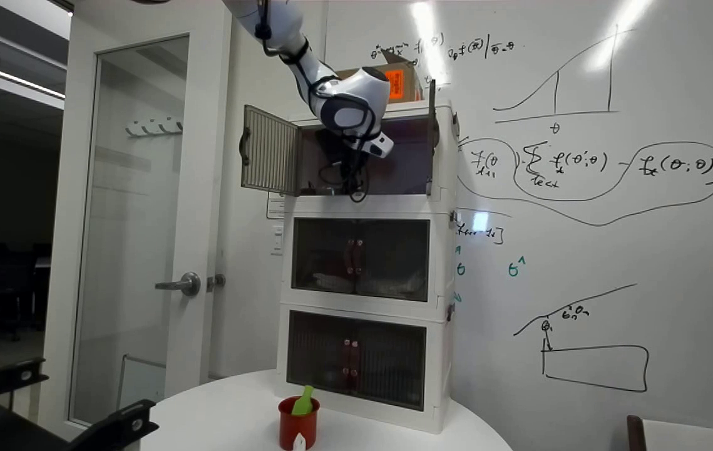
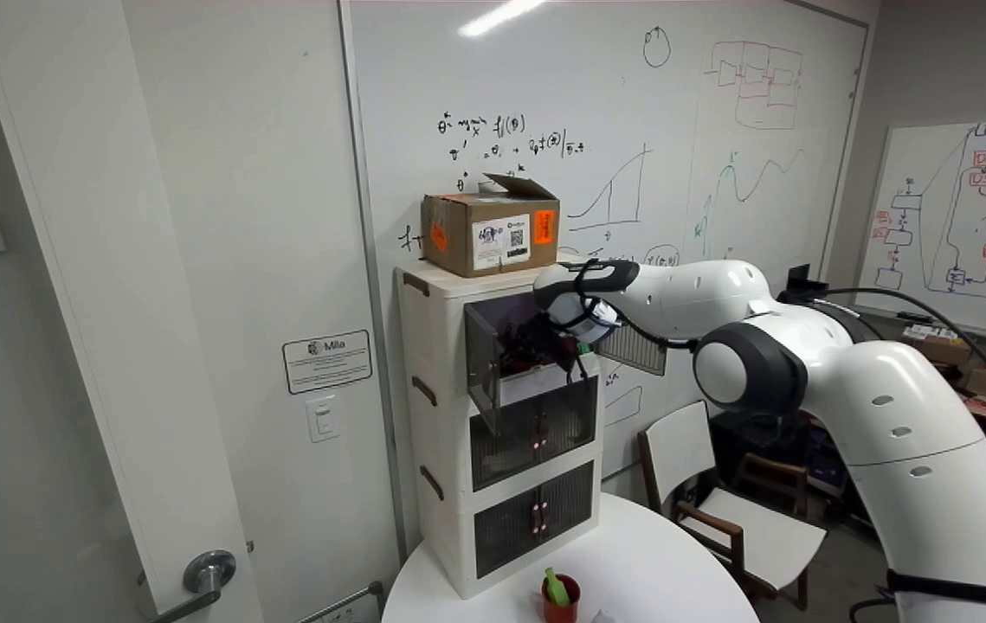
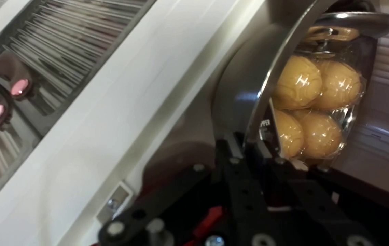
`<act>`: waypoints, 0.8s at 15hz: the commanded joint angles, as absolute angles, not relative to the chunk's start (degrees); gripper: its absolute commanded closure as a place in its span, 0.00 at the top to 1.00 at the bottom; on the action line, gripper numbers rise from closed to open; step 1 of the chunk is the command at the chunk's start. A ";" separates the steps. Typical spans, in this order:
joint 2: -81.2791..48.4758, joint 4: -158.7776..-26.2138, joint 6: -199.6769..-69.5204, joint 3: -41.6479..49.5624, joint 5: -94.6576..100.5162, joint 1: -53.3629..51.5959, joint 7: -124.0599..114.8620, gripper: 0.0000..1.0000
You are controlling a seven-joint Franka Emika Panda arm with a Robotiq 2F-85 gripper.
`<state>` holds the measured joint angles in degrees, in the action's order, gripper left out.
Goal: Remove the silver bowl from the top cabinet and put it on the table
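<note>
The silver bowl [image 3: 240, 89] lies in the top cabinet [image 1: 403, 150], its rim running between my fingers in the wrist view. My gripper [image 3: 247, 147] is nearly closed, one finger on each side of the rim, and looks shut on the bowl's edge. In both exterior views the gripper is a dark shape inside the compartment, and the bowl cannot be made out. The top cabinet also shows in an exterior view [image 2: 428, 337], its two doors open. The round white table [image 1: 218, 407] stands below; it also shows in an exterior view [image 2: 657, 571].
A pack of yellow balls [image 3: 324, 133] and another shiny metal piece [image 3: 368, 24] are beside the bowl. The open doors [image 1: 268, 150] flank the arm. A cardboard box [image 2: 488, 234] is on top of the stack. A red cup [image 1: 297, 426] with a green utensil stands on the table.
</note>
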<state>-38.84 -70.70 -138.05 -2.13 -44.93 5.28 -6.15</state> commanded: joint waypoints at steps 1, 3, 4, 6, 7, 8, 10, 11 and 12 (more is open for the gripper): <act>-38.45 -69.58 -137.50 -3.01 -43.71 5.55 -7.95 0.03; -37.07 -71.37 -138.97 -3.14 -44.53 5.91 -7.39 0.03; -36.35 -72.25 -139.55 -3.20 -44.90 6.08 -7.19 0.03; -34.78 -74.14 -140.93 -3.14 -45.39 6.26 -7.03 0.03; -33.73 -75.42 -142.05 -3.02 -45.57 6.29 -7.04 0.03; -32.49 -77.12 -143.45 -2.93 -45.87 6.37 -6.98 0.03; -30.12 -80.36 -145.77 -2.87 -46.56 6.66 -6.98 0.03; -29.01 -81.93 -146.76 -2.89 -47.02 6.81 -6.93 0.03; -27.61 -84.00 -147.89 -2.87 -47.59 6.95 -6.85 0.03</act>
<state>-33.47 -76.58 -144.77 -2.13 -45.65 6.14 -6.16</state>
